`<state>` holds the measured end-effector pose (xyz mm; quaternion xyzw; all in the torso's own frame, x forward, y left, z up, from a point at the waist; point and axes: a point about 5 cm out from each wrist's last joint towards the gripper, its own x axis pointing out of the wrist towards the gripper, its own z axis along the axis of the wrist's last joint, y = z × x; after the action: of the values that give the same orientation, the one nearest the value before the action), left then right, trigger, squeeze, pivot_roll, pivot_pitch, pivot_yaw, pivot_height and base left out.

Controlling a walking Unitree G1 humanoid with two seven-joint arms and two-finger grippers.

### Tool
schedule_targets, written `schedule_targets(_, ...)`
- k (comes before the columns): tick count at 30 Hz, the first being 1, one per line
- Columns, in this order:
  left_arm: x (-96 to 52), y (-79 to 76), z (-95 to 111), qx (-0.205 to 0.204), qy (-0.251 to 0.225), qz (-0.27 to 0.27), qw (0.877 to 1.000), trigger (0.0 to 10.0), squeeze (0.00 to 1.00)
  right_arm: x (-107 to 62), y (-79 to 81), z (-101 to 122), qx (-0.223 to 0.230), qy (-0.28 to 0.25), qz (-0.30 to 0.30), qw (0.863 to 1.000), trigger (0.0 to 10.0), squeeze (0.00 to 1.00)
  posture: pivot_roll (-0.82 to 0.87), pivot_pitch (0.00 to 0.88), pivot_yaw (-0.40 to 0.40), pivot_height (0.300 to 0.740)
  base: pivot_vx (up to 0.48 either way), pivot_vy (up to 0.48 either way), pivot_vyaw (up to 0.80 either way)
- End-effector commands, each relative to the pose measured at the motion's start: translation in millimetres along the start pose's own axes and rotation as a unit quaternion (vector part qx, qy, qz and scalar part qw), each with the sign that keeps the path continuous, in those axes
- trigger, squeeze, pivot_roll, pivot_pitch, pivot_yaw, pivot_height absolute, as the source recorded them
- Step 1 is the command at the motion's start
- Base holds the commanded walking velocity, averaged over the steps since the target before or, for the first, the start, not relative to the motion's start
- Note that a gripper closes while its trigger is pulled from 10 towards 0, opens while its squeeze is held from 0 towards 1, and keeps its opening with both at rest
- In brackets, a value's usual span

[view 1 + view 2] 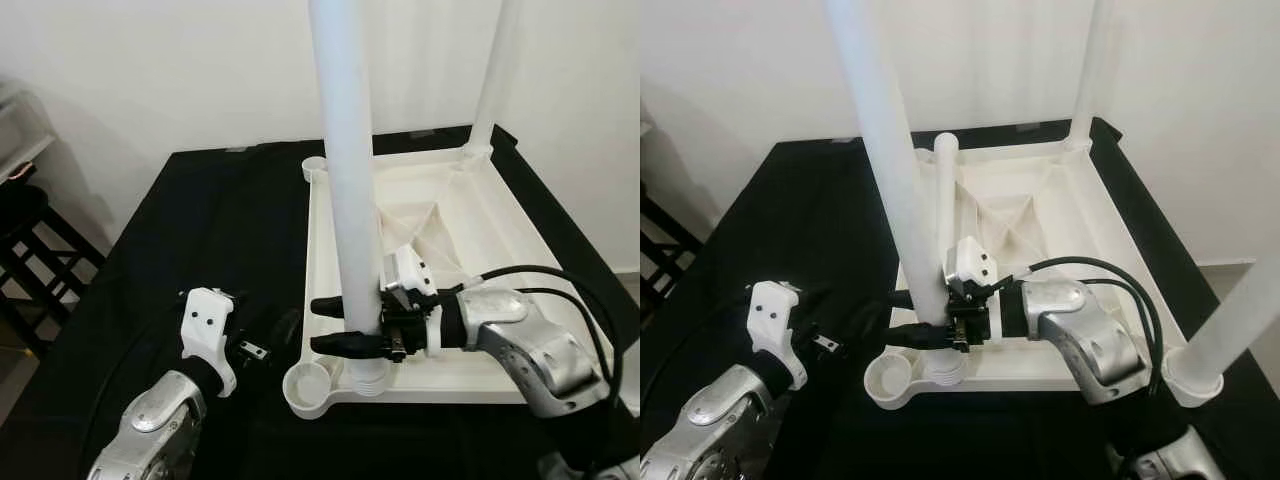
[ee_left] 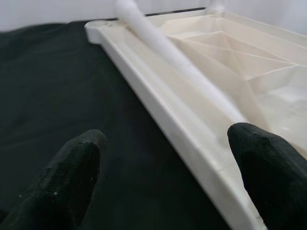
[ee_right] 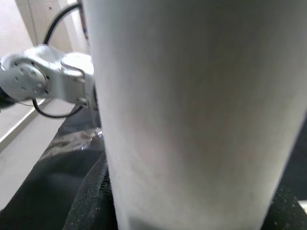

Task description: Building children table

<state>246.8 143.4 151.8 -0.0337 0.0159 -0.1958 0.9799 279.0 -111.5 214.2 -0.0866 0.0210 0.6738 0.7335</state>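
The right claw (image 1: 330,325) grips the smooth, stiff, light white plastic tube leg (image 1: 347,180) low near its socket; the left claw (image 1: 262,345) hangs released.

We see a counter (image 1: 200,210) draped in black cloth, standing against a white wall. Directly on it lies an upturned white plastic tabletop (image 1: 490,220), underside up, toward the counter's right half. To the left of the tabletop the black cloth is bare.
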Motion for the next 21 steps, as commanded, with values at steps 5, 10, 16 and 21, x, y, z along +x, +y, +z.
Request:
schedule_targets(5,-5.2,6.1,3.0,0.006,-0.010,0.030,0.999,10.0,0.00,5.8,7.0,8.8,0.018,-0.019,0.069,0.997,10.0,0.00,-0.04,0.150,0.041,0.740,0.000,0.096,0.00)
schedule_targets(10,-6.7,13.0,3.9,0.025,-0.009,0.053,0.998,10.0,0.00,6.2,6.9,6.4,0.018,-0.015,0.074,0.997,10.0,0.00,-0.05,0.158,0.039,0.740,0.000,0.000,0.00)
schedule_targets(16,-9.4,27.1,3.6,0.056,-0.002,0.092,0.994,10.0,0.00,10.2,13.5,2.1,0.027,-0.010,0.087,0.996,10.0,0.00,-0.05,0.163,0.036,0.740,0.000,0.000,0.00)
schedule_targets(21,-11.8,35.9,3.3,0.072,0.003,0.121,0.990,10.0,0.00,13.5,26.6,-3.7,0.040,-0.004,0.119,0.992,10.0,0.00,-0.05,0.174,0.030,0.740,0.000,0.000,0.00)
